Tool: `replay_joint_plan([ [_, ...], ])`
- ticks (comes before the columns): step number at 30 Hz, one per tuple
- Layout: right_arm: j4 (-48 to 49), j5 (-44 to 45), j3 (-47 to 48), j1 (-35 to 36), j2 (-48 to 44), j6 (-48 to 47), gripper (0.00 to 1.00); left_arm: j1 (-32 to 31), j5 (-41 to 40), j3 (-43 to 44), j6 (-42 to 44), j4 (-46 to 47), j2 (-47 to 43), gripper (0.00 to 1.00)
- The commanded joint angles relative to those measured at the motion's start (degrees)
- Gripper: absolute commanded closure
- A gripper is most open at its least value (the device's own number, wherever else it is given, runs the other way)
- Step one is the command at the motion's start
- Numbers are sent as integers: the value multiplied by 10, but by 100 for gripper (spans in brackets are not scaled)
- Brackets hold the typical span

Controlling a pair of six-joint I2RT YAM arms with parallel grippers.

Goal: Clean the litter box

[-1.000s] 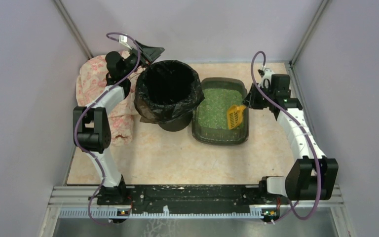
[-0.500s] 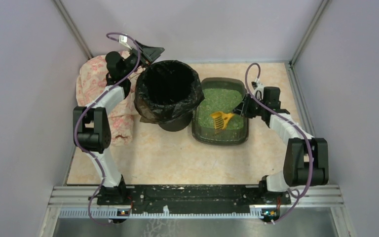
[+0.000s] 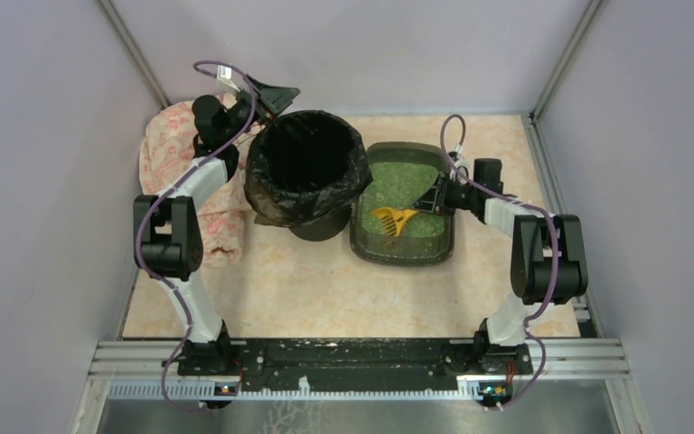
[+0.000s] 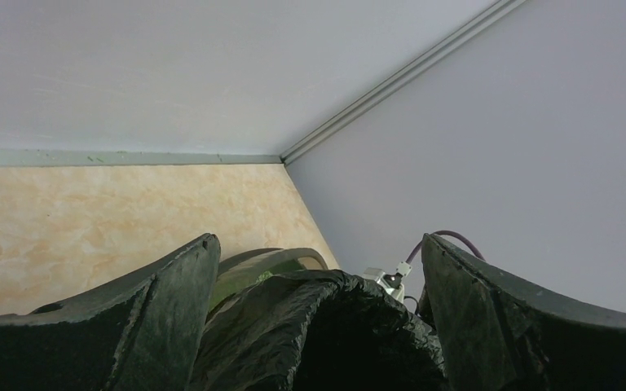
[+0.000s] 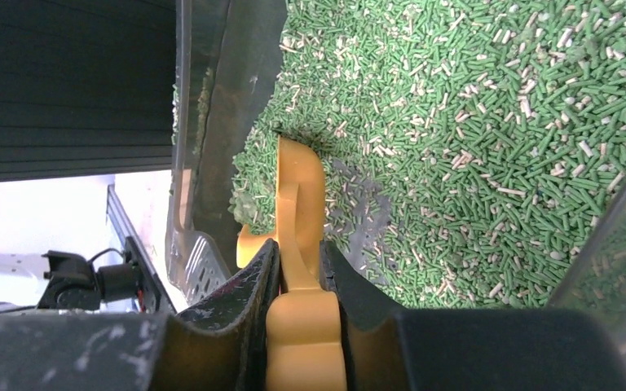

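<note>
The litter box [image 3: 364, 246] is a dark grey-green tray of green granules [image 5: 473, 106], right of the bin. My right gripper [image 3: 429, 204] reaches in from the tray's right side and is shut on the handle of the yellow scoop [image 3: 391, 220]. In the right wrist view the scoop [image 5: 297, 187] stands on edge with its blade dug into the granules near the tray's wall [image 5: 204, 122]. My left gripper [image 3: 276, 96] is open and empty at the far left rim of the black-bagged bin [image 3: 305, 167]; its fingers [image 4: 163, 318] hover just behind and above the bag's rim [image 4: 326, 326].
A pink patterned cloth [image 3: 167, 154] lies at the far left under my left arm. Grey walls close in the table on three sides. The bin stands touching the litter box's left side.
My right arm has folded down and swung left, carrying the scoop from the tray's right rim down into the granules near its middle. The left arm has not moved.
</note>
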Motion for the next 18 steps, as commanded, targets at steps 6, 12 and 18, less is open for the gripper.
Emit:
replay_joint_plan([
  [6, -125, -138, 18, 45, 47, -70, 100, -2, 7, 14, 9, 9, -6, 1],
  [12, 30, -143, -31, 42, 23, 77, 100, -6, 8, 22, 6, 13, 1, 1],
  [18, 122, -76, -38, 42, 27, 146, 100, -9, 8, 24, 6, 14, 0, 1],
])
